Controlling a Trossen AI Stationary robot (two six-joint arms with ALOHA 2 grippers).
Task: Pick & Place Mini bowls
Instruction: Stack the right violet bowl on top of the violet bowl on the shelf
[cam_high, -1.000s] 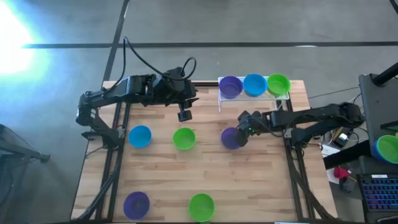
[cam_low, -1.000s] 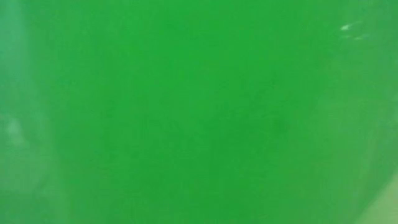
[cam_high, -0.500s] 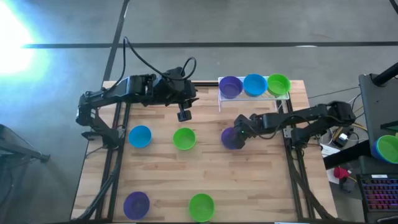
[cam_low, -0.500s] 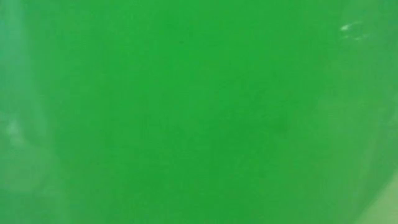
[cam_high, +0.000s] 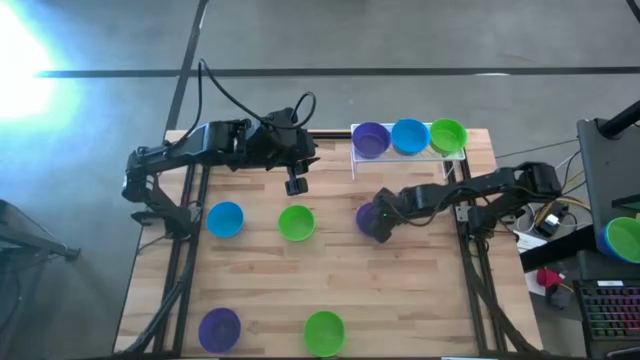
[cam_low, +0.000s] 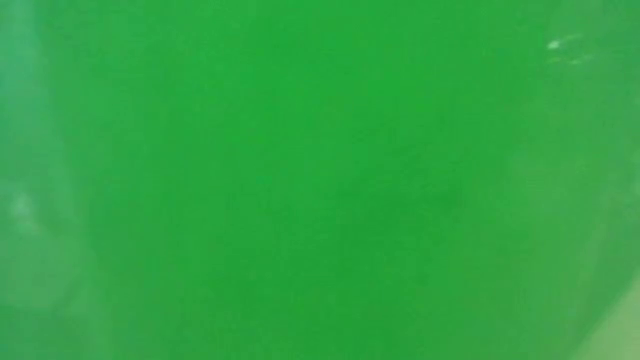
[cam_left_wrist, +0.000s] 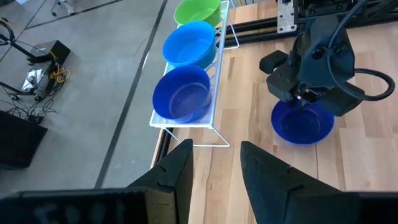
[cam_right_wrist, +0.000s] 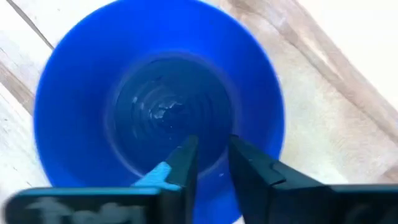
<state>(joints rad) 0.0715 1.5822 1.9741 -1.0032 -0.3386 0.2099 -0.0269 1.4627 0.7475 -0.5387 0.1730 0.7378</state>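
The purple mini bowl is set upright, mouth up, on the table just before the rack. Over its inside is the right gripper, fingers narrowly apart. The left gripper is held open above the table. No legible writing is seen.

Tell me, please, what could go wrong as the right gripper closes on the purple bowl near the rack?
The right gripper pinches only the purple bowl by its rim, so it could slip or tip when lifted. The rack already holds three bowls, so a fourth might knock one off. The low view is blocked by green, hiding the lift height.
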